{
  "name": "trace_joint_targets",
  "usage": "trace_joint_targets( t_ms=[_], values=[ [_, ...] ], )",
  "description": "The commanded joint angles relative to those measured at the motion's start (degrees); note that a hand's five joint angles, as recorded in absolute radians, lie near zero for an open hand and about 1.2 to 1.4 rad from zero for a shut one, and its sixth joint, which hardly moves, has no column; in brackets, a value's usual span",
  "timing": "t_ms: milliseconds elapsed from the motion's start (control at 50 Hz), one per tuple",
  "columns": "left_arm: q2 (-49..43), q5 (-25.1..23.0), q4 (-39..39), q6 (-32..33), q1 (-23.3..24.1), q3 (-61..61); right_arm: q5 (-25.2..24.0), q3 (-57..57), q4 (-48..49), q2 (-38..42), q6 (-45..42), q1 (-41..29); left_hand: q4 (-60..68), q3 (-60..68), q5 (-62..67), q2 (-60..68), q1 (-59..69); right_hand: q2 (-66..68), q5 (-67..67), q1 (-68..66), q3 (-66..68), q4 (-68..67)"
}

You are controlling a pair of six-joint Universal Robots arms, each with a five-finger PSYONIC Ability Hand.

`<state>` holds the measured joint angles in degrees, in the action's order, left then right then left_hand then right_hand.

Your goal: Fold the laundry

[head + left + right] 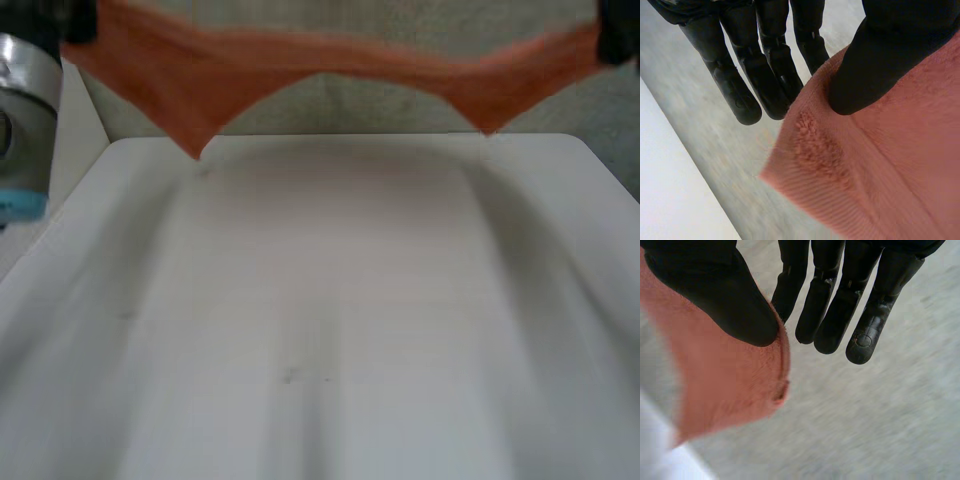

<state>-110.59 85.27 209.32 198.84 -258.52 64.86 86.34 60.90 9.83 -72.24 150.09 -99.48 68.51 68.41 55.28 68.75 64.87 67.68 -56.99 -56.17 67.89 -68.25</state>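
Note:
An orange towel (330,60) hangs stretched in the air above the far edge of the white table (330,320), sagging into two points. My left hand (78,22) holds its left top corner and my right hand (615,40) its right top corner. In the left wrist view the thumb (875,65) presses the towel (880,165) against the straight fingers (765,75), a pinch at the corner. The right wrist view has the thumb (715,290) pinning the towel's rounded corner (730,385) beside the straight fingers (840,305).
Grey carpeted floor (400,100) lies beyond the table's far edge. My left arm's grey joint with its light-blue cap (25,120) stands at the table's left side. A strip of the table edge (670,190) runs below the left hand.

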Motion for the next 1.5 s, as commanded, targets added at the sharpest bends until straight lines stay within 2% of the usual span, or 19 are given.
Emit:
trace_joint_targets(
  t_ms=[20, 200, 320, 360, 440, 520, 560, 640, 720, 800, 940, 1040, 1080, 1240, 1420, 1440, 1460, 1480, 1500],
  values=[
    [-4.5, -0.7, 2.7, -0.2, -0.4, 19.3, -1.9, 15.3, 0.1, 3.1, -0.6, -0.4, 11.5, 11.6, 14.7, 11.2, 15.1, 12.3, -13.0, -23.8, 12.1, -11.8],
    [-11.4, -1.8, 7.2, 0.4, -0.4, 28.3, -2.5, 16.8, -1.7, 15.4, -2.8, -0.4, 11.5, 11.6, 14.7, 11.2, 15.1, 12.3, -13.0, -23.8, 12.1, -11.8],
    [-9.0, -1.8, 4.8, 0.7, -1.3, 34.3, -2.0, 17.1, -9.3, 17.2, -9.4, 0.1, 11.5, 11.6, 14.7, 11.2, 15.1, 12.3, -13.0, -23.8, 12.1, -11.8],
    [-6.4, -1.8, 2.7, 1.0, -1.7, 36.1, -1.4, 17.6, -16.8, 16.3, -13.8, 0.2, 11.5, 11.6, 14.7, 11.2, 15.1, 12.3, -13.0, -23.8, 12.1, -11.8],
    [0.6, -1.7, -6.6, 4.4, -3.0, 40.1, -0.2, 20.4, -28.9, 11.7, -18.8, 0.3, 11.5, 11.6, 14.7, 11.2, 15.1, 12.3, -13.0, -23.8, 12.1, -11.8],
    [7.7, -1.7, -20.0, 9.4, -5.7, 43.1, 0.4, 24.9, -36.5, 6.2, -23.2, 0.9, 11.5, 11.6, 14.7, 11.2, 15.1, 12.3, -13.0, -23.8, 12.1, -11.8],
    [11.9, -1.9, -29.4, 13.1, -6.9, 44.7, 0.4, 28.6, -39.0, 2.1, -27.2, 2.9, 11.5, 11.6, 14.7, 11.2, 15.1, 12.3, -13.0, -23.8, 12.1, -11.8],
    [15.7, -2.4, -38.5, 18.3, -8.2, 45.8, 0.3, 34.2, -40.2, -3.8, -34.5, 5.5, 11.5, 11.6, 14.7, 11.2, 15.1, 12.3, -13.0, -23.8, 12.1, -11.8],
    [16.1, -4.4, -37.5, 19.0, -8.3, 45.6, -0.6, 35.1, -38.5, -5.5, -36.4, 5.7, 11.5, 11.6, 14.7, 11.2, 15.1, 12.3, -13.0, -23.8, 12.1, -11.8],
    [14.2, -7.5, -32.1, 18.7, -8.5, 42.8, -2.5, 32.5, -31.8, -4.0, -31.8, 5.4, 11.5, 11.6, 14.7, 11.2, 15.1, 12.3, -13.0, -23.8, 12.1, -11.8],
    [-0.2, -6.9, -18.3, 17.4, -2.8, 31.3, -1.4, 22.2, -18.9, 10.2, -22.6, 3.5, 11.5, 11.6, 14.7, 11.2, 15.1, 12.3, -13.0, -23.8, 12.1, -11.8],
    [-9.0, -5.5, -11.9, 16.4, -0.8, 23.1, 0.4, 15.5, -14.3, 15.9, -21.1, 0.7, 11.5, 11.6, 14.7, 11.2, 15.1, 12.3, -13.0, -23.8, 12.1, -11.8],
    [-15.0, -3.4, -9.8, 16.2, 0.1, 16.7, 2.1, 10.0, -9.8, 20.9, -20.9, -0.5, 11.5, 11.6, 14.7, 11.2, 15.1, 12.3, -13.0, -23.8, 12.1, -11.8],
    [-28.4, -2.0, -8.7, 16.8, 2.0, 0.6, 4.9, -2.3, 0.9, 31.3, -21.3, -1.4, 11.5, 11.6, 14.7, 11.2, 15.1, 12.3, -13.0, -23.8, 12.1, -11.8],
    [-35.0, -2.4, -7.1, 16.7, 2.1, -7.9, 7.4, -12.5, 1.9, 40.2, -21.8, -2.4, 11.5, 11.6, 14.7, 11.2, 15.1, 12.3, -13.0, -23.8, 12.1, -11.8],
    [-35.2, -3.0, -6.0, 16.6, 2.1, -7.6, 7.6, -12.7, 2.0, 40.4, -21.7, -2.7, 8.9, 8.9, 12.1, 8.6, 12.5, -27.1, 26.4, 15.6, -27.3, 27.7],
    [-35.2, -4.0, -4.3, 16.6, 2.1, -7.1, 7.6, -12.7, 2.0, 40.4, -21.7, -2.7, -25.3, -25.2, -22.1, -25.6, -21.7, -27.5, 26.8, 16.0, -27.7, 28.0],
    [-35.2, -4.3, -3.3, 16.6, 2.3, -6.8, 7.6, -12.7, 2.1, 40.5, -21.4, -2.8, -44.0, -43.9, -40.7, -44.2, -40.3, -46.5, 45.8, 35.0, -46.7, 47.0],
    [-35.2, -4.7, -2.3, 16.7, 2.4, -6.3, 7.7, -12.7, 2.2, 40.5, -21.1, -2.8, -58.1, -58.1, -54.9, -58.4, -54.5, -57.7, 57.0, 46.2, -57.9, 58.2]
  ],
)
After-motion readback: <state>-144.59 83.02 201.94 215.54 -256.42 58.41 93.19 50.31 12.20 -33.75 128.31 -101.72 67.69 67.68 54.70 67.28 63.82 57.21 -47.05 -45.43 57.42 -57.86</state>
